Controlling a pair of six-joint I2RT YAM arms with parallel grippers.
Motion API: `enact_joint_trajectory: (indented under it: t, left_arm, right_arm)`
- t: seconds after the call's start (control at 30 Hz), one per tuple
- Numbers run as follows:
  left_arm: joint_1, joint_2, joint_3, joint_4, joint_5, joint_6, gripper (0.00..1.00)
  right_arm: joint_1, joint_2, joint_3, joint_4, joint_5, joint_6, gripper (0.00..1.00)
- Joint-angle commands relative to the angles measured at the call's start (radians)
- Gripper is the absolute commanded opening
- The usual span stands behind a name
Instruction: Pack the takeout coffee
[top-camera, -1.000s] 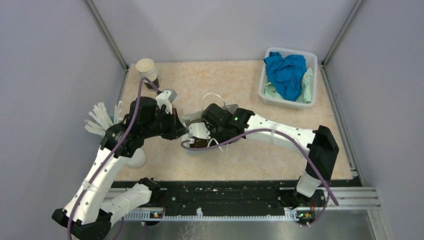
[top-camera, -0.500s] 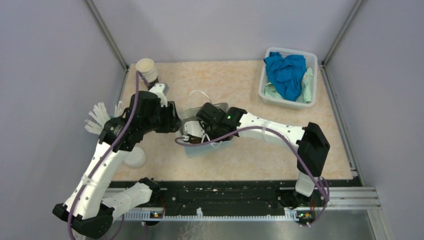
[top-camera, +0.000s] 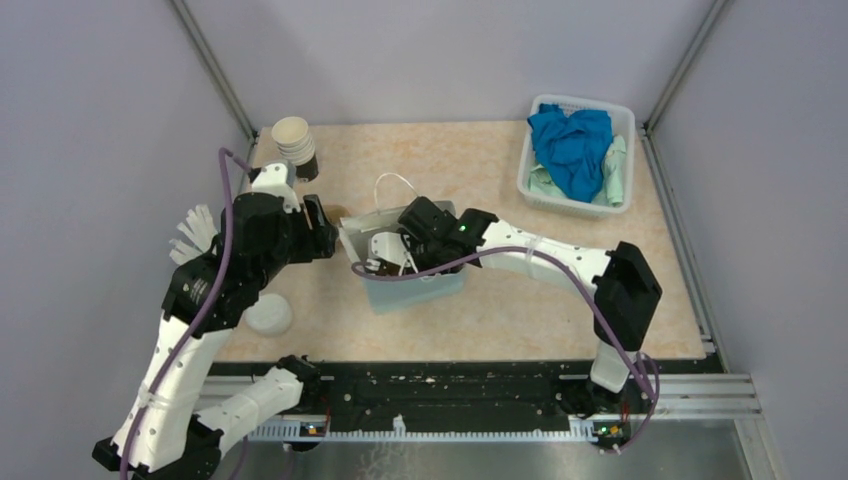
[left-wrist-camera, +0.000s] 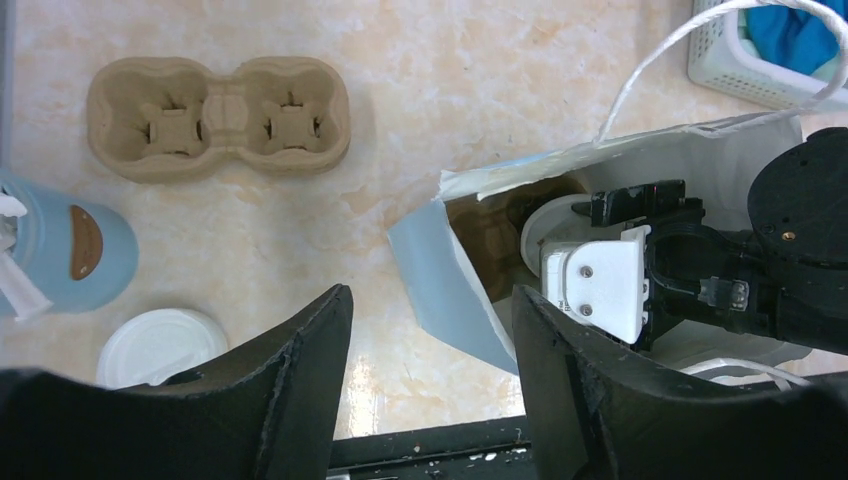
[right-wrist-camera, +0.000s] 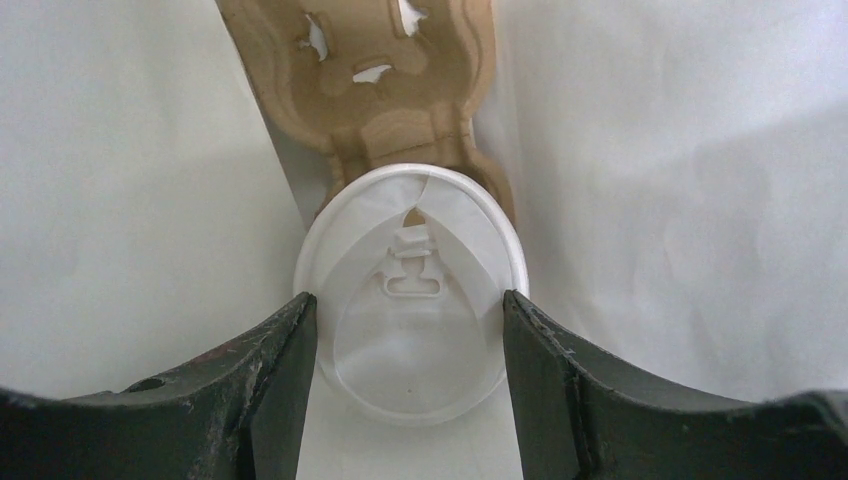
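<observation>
Cardboard showed under the takeout coffee, which sat at one end of a pulp carrier inside the light-blue paper bag near the middle of the table. We saw the right gripper reaching into the bag, its two fingers set partway apart and pressed against opposite sides of the cup's white lid. The left gripper hung over the table just beside the bag's mouth, spread wide and holding nothing. Below it we found a second carrier and a loose white lid lying apart.
</observation>
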Motion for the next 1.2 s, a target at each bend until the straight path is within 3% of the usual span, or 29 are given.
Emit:
enact_joint_trajectory:
  t: [0.0,0.17,0.5,0.8,0.9,1.0,1.17]
  left_arm:
    - [-0.002,0.000,0.049,0.009,-0.050,0.008,0.67]
    - [-0.002,0.004,0.068,0.011,-0.051,0.003,0.68]
    - [-0.002,-0.008,0.096,-0.028,-0.054,-0.069,0.72]
    - [-0.004,0.028,0.141,-0.046,-0.004,-0.109,0.74]
    - [-0.003,0.042,0.146,-0.038,0.021,-0.134,0.79]
    - [-0.001,0.069,0.150,-0.037,0.090,-0.164,0.89]
    - [-0.002,0.098,0.170,-0.058,0.164,-0.251,0.93]
  right_arm:
    - [-0.011,0.079,0.044,-0.124,-0.045,0.042,0.61]
    - [-0.009,0.077,0.141,-0.171,-0.036,0.048,0.70]
    - [0.003,0.038,0.249,-0.210,-0.018,0.086,0.98]
    - [0.010,-0.027,0.318,-0.268,0.015,0.185,0.99]
    - [0.012,-0.047,0.359,-0.289,0.075,0.252,0.99]
    - [0.014,-0.046,0.408,-0.316,0.129,0.327,0.99]
    - [0.022,-0.088,0.427,-0.317,0.148,0.409,0.99]
